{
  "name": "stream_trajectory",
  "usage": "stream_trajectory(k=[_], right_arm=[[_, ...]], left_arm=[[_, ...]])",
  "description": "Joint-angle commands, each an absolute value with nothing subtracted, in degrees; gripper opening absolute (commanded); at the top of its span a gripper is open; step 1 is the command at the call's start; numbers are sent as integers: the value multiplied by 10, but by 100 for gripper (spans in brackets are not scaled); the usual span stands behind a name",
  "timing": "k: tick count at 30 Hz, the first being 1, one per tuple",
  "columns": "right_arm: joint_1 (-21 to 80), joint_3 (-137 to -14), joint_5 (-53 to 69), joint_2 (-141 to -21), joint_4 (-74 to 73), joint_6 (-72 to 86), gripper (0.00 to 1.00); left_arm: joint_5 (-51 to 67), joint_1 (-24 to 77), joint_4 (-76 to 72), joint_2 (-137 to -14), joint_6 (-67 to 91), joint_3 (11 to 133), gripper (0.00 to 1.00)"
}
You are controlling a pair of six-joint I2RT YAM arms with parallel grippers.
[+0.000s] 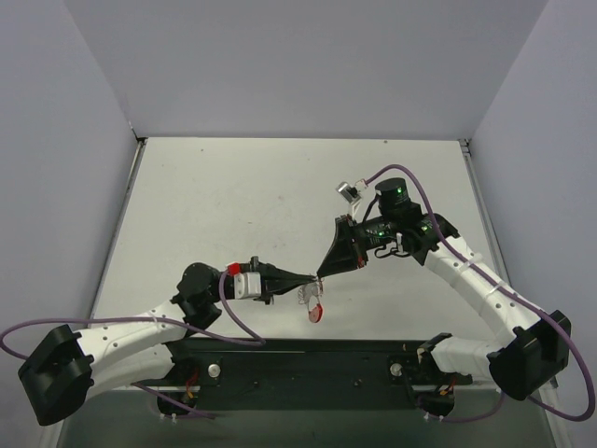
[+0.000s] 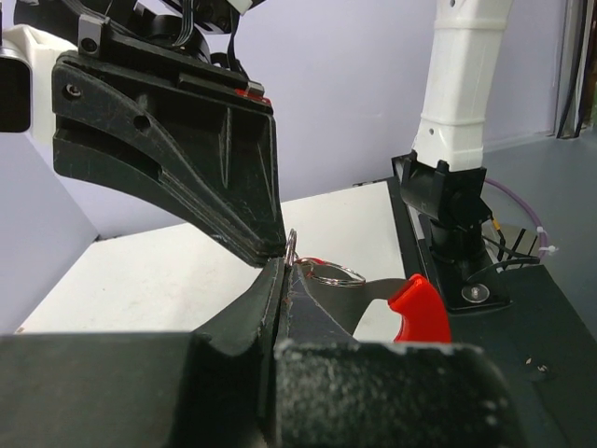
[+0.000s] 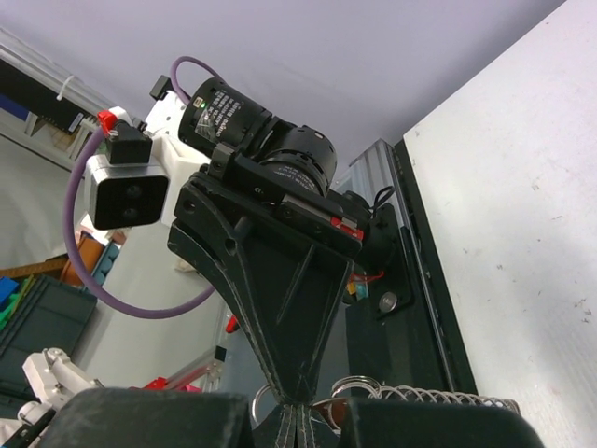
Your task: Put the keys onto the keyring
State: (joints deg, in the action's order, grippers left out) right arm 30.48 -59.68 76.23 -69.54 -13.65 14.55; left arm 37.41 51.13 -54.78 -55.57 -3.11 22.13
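Just 6 o'clock of the desk [image 1: 233,205] centre, the two claws meet tip to tip. The left claw [image 1: 311,277] comes in from 8 o'clock, its jaws pressed together. The right claw [image 1: 323,273] comes down from 2 o'clock, its jaws almost closed. The keyring [image 1: 313,305] hangs at 6 o'clock of that meeting point, lifted off the desk, with its red part lowest. It touches the tips, but which claw pinches it cannot be told. The key cannot be made out.

Bright, even light; blurred foregrounds.
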Motion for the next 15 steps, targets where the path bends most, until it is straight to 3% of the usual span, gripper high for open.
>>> stream_trajectory(k=[1,15], right_arm=[[309,-597,807,-679,-108,149,0],[310,-595,810,-667,-102,159,0]], left_arm=[[345,515,-587,-547,-49,212,0],[293,515,-549,-509,-77,198,0]])
